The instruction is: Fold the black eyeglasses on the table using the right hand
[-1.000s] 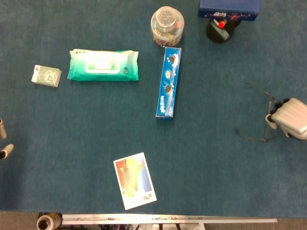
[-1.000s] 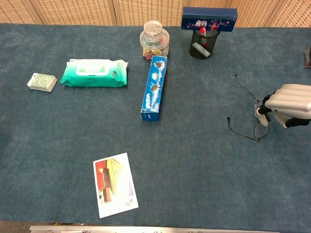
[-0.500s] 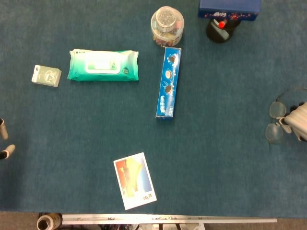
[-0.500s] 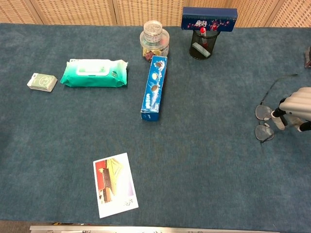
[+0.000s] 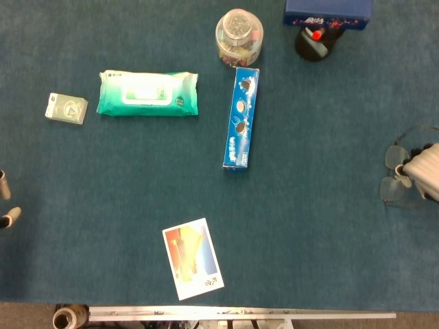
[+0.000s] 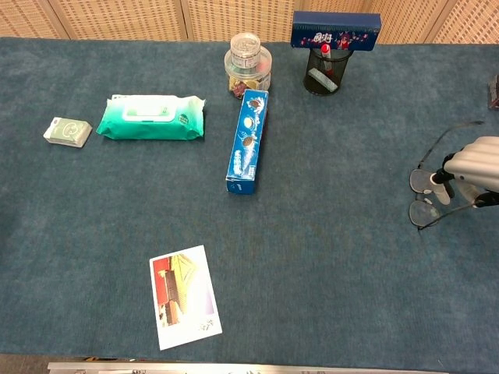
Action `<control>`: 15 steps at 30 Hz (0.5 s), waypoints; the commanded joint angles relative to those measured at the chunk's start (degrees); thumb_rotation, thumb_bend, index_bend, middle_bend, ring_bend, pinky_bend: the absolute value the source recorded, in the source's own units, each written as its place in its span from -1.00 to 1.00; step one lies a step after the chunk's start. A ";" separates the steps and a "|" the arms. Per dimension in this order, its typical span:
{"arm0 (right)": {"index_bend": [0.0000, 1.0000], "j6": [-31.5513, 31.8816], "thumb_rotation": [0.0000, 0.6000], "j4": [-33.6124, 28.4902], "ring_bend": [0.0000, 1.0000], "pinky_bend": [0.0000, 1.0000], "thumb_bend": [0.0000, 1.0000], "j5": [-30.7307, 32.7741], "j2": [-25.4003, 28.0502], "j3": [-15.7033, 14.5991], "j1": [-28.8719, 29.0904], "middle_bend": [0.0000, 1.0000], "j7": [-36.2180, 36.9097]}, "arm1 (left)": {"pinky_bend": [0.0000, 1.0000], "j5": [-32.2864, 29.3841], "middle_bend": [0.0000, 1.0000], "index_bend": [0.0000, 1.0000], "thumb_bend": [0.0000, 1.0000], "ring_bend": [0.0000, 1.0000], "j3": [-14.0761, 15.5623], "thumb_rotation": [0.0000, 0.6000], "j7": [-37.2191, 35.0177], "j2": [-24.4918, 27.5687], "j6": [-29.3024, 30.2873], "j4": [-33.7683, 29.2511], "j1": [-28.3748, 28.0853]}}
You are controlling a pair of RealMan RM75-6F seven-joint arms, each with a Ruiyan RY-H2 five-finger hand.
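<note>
Blue carpet-like cloth covers the table [image 6: 327, 280], and woven panels stand behind it in the chest view. Taking the blue biscuit box [image 6: 248, 141] as the landmark, the black eyeglasses [image 6: 426, 195] lie far to its right, near the table's right edge, with the lenses facing the box. The right hand [image 6: 475, 167] is just beyond them, further from the box, and its fingers [image 6: 442, 178] touch the frame at the bridge between the lenses. I cannot tell if the fingers really pinch the frame or only rest against it.

One temple runs from the far lens up and away toward the right, and the other runs from the near lens toward the hand, so the glasses look not yet folded. I judge the step in hand to be continued handling, steadying the frame. The next move probably calls for pressing one temple inward across the back of the lenses while the frame is kept from sliding on the cloth; the thin wire may slip easily.

Far to the left of the box, only fingertips of the left hand [image 5: 7, 205] show at the head view's edge, holding nothing visible.
</note>
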 commanded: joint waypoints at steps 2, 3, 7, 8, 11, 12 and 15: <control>0.01 1.83 1.00 -0.92 -0.38 -0.26 1.00 -0.45 0.71 0.48 -0.62 -0.01 0.32 | 0.97 0.15 0.69 0.23 -0.90 1.00 -0.06 1.00 0.08 0.17 0.07 -0.21 -0.06; 0.01 2.61 1.00 -1.35 -0.38 -0.26 1.00 -0.63 0.98 0.69 -0.85 -0.01 0.53 | 0.97 0.21 0.69 0.23 -0.90 1.00 -0.09 1.00 0.14 0.23 0.08 -0.31 -0.10; 0.01 5.73 1.00 -2.82 -0.38 -0.26 1.00 -1.82 1.85 1.55 -1.58 -0.01 1.63 | 0.97 0.40 0.69 0.23 -0.90 1.00 -0.23 1.00 0.40 0.40 0.16 -0.64 -0.26; 0.01 6.47 1.00 -3.11 -0.38 -0.26 1.00 -2.20 2.03 1.77 -1.72 -0.01 1.95 | 0.97 0.44 0.69 0.23 -0.90 1.00 -0.27 1.00 0.46 0.44 0.16 -0.72 -0.31; 0.01 9.15 1.00 -3.79 -0.38 -0.26 1.00 -3.82 2.42 2.46 -2.22 -0.01 3.23 | 0.97 0.55 0.69 0.23 -0.90 1.00 -0.40 1.00 0.61 0.63 0.18 -1.00 -0.46; 0.01 10.29 1.00 -3.93 -0.38 -0.26 1.00 -4.54 2.49 2.71 -2.44 -0.01 3.77 | 0.97 0.56 0.69 0.23 -0.90 1.00 -0.46 1.00 0.67 0.71 0.18 -1.11 -0.51; 0.01 13.03 1.00 -4.03 -0.38 -0.26 0.94 -6.27 2.50 3.25 -3.07 -0.01 5.11 | 0.97 0.60 0.69 0.23 -0.90 1.00 -0.50 1.00 0.81 0.93 0.15 -1.37 -0.61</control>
